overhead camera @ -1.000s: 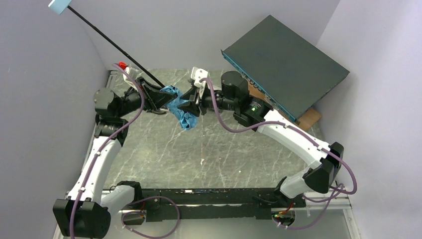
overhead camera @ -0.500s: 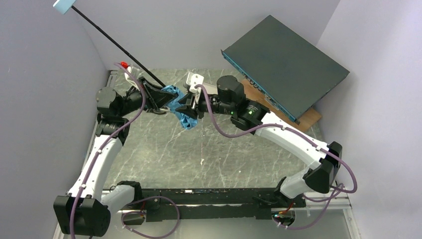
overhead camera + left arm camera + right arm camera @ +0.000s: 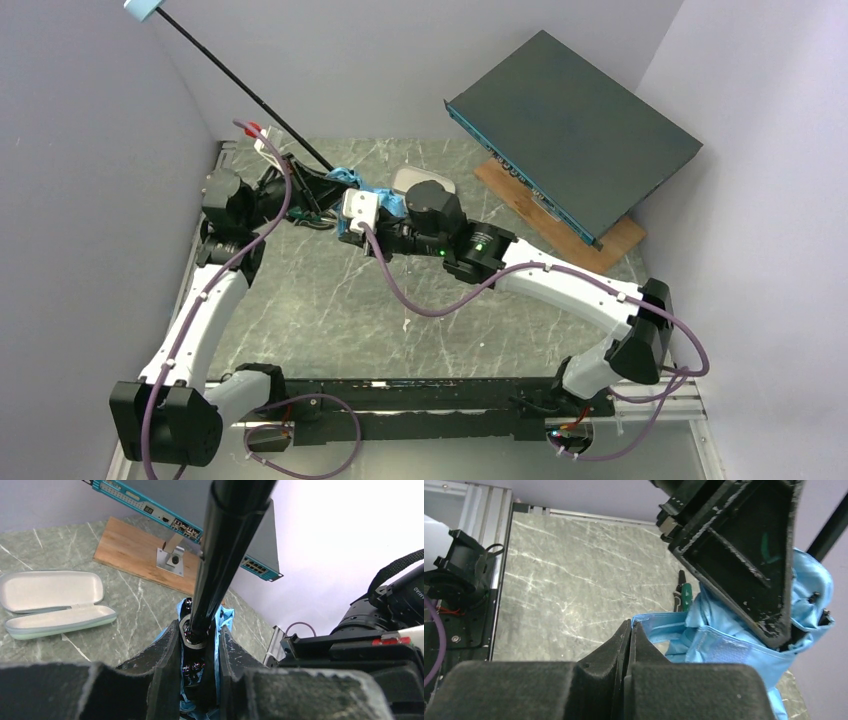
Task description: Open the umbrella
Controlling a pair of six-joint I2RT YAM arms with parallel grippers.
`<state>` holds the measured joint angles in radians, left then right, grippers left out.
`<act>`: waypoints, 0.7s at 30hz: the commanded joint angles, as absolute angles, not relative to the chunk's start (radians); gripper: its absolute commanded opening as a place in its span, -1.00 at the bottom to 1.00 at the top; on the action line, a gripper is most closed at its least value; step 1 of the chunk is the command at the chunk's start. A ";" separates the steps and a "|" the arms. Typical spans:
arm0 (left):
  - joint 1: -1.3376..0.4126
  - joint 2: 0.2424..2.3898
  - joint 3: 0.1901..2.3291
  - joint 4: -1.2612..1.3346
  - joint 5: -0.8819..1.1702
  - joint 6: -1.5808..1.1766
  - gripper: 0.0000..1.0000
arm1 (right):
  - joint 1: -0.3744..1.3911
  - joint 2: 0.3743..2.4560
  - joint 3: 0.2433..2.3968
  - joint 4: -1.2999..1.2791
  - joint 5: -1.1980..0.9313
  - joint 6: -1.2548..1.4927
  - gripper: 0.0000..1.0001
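The umbrella (image 3: 352,180) is held up off the table. Its thin black shaft (image 3: 240,85) rises up-left to the small light-blue handle (image 3: 143,9). My left gripper (image 3: 333,186) is shut on the shaft's base, with blue canopy fabric (image 3: 221,622) bunched between the jaws (image 3: 199,630). My right gripper (image 3: 348,228) sits just below and in front of the canopy. In the right wrist view its jaws (image 3: 630,625) are pressed together on the edge of a sky-blue fabric flap (image 3: 724,645). The left gripper's black finger (image 3: 744,555) shows above it.
A pale grey-green hard case (image 3: 423,181) lies behind the right wrist, also in the left wrist view (image 3: 50,602). A big dark-grey flat box (image 3: 570,130) leans over a wooden board (image 3: 600,240) at the back right. A green-handled tool (image 3: 682,596) lies on the marble.
My right arm has swung left, carrying its gripper from the right side of the canopy to under it. The hard case is now uncovered. The umbrella handle has shifted slightly right.
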<state>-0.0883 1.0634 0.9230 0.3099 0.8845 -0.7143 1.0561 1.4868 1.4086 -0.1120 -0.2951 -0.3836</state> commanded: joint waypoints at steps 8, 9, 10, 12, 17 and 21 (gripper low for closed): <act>-0.075 1.019 0.968 0.290 0.980 -0.484 -1.00 | 0.897 1.441 1.556 -0.133 -0.559 -0.083 0.23; -0.075 1.016 0.965 0.275 1.010 -0.454 -1.00 | 0.877 1.434 1.571 -0.130 -0.556 -0.059 0.24; -0.077 1.016 0.965 0.250 1.042 -0.416 -1.00 | 0.860 1.426 1.580 -0.124 -0.545 -0.035 0.25; -0.084 1.010 0.972 0.192 1.093 -0.332 -1.00 | 0.827 1.417 1.591 -0.108 -0.528 -0.004 0.31; -0.135 1.008 1.043 -0.118 1.164 -0.006 -1.00 | 0.788 1.464 1.652 -0.091 -0.502 0.071 0.53; -0.158 1.019 1.071 -0.183 1.215 0.067 -1.00 | 0.789 1.509 1.697 -0.059 -0.557 0.124 0.50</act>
<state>-0.1368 1.0382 0.9932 -0.0856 1.1130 -0.1181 0.7906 1.4700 1.6398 -0.1261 -0.5079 0.0319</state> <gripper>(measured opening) 0.269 0.762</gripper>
